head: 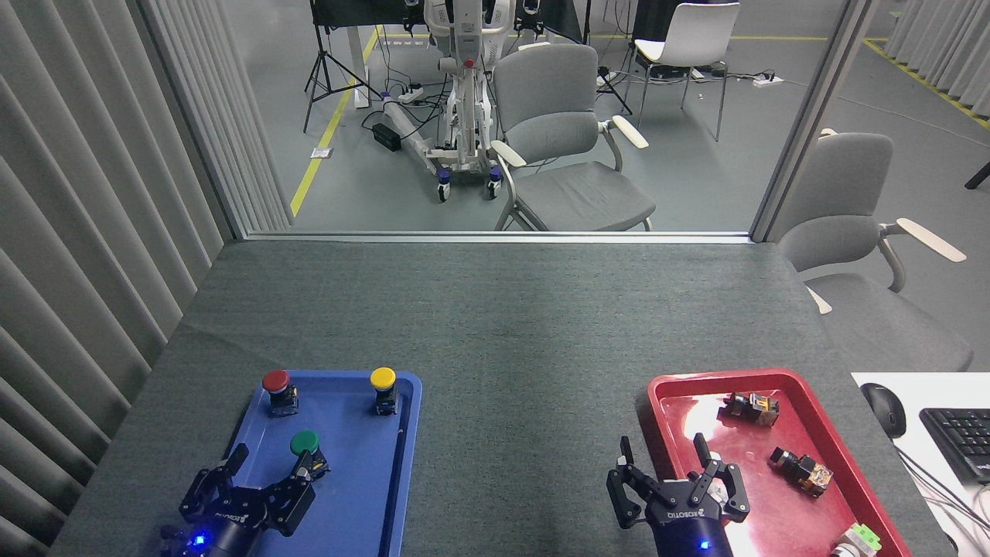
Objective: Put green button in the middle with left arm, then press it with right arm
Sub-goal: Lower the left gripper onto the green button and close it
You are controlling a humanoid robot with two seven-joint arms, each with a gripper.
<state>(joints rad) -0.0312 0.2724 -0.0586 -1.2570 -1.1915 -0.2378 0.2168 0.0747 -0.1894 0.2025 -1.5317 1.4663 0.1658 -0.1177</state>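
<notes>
On the blue tray [352,495], front left of the desk [495,325]: green button [306,446] stands upright near the tray's middle, cap up. Red button [278,389] and yellow button [384,387] stand along the tray's far edge, well apart from each other.

Left end effector [269,464] low over the tray's near-left part, fingers spread wide, holding nothing. Its right finger [302,469] sits just beside the green button's body; contact cannot be told.

Middle of desk, between the two trays: bare grey felt.

Right end effector [663,455] at the near-left edge of the red tray [820,410], fingers spread wide, empty. Red tray holds several small parts: two dark ones toward its far right, one pale green at the near corner.

Beyond the desk's right edge: keyboard [959,441] and mouse [883,410] on a white surface.
</notes>
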